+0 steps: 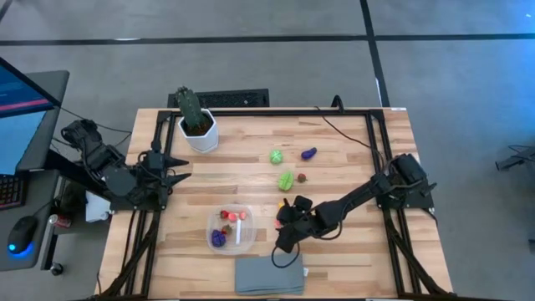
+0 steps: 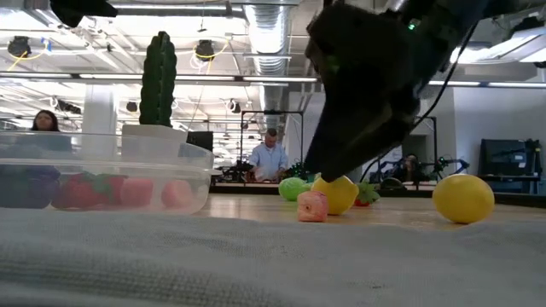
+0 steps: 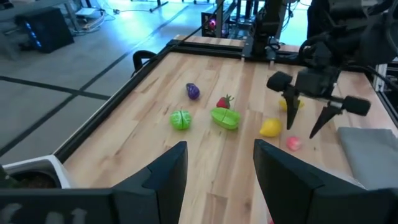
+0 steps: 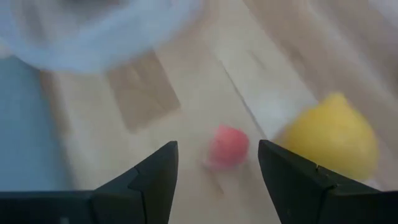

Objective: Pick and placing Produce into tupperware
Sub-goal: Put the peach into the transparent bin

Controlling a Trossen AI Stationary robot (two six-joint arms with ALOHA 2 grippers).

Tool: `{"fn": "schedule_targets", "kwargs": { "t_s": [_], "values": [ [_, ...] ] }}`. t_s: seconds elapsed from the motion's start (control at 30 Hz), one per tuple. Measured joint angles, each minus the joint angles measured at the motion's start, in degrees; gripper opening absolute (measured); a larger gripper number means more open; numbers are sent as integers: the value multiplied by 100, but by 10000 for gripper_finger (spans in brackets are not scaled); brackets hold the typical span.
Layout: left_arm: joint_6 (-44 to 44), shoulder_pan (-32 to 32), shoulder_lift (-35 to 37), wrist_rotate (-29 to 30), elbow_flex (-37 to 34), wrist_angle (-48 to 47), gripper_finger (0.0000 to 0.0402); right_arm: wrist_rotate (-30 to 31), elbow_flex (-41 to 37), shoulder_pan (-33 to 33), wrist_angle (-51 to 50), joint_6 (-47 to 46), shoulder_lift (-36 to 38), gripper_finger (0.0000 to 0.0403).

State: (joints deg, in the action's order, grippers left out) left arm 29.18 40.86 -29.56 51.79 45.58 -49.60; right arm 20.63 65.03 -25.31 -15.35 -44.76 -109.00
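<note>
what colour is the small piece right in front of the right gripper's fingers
Pink, seen best in the right wrist view.

Bare wooden table (image 1: 351, 251) lies open on the right side. On the left, the clear plastic tupperware (image 1: 231, 227) and the flat grey folded cloth (image 1: 269, 275) crowd the way.

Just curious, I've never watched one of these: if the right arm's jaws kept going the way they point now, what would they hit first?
Probably the small pink piece, lying on the table between the open right gripper tips; depth is uncertain.
</note>
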Motion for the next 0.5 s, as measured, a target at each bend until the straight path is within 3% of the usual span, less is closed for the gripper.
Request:
{"fn": "schedule_targets", "kwargs": {
  "t_s": [0.5],
  "values": [
    [256, 0, 0, 11, 0, -98, 174, -333, -6, -8, 391, -46, -458, 244]
  ]
}}
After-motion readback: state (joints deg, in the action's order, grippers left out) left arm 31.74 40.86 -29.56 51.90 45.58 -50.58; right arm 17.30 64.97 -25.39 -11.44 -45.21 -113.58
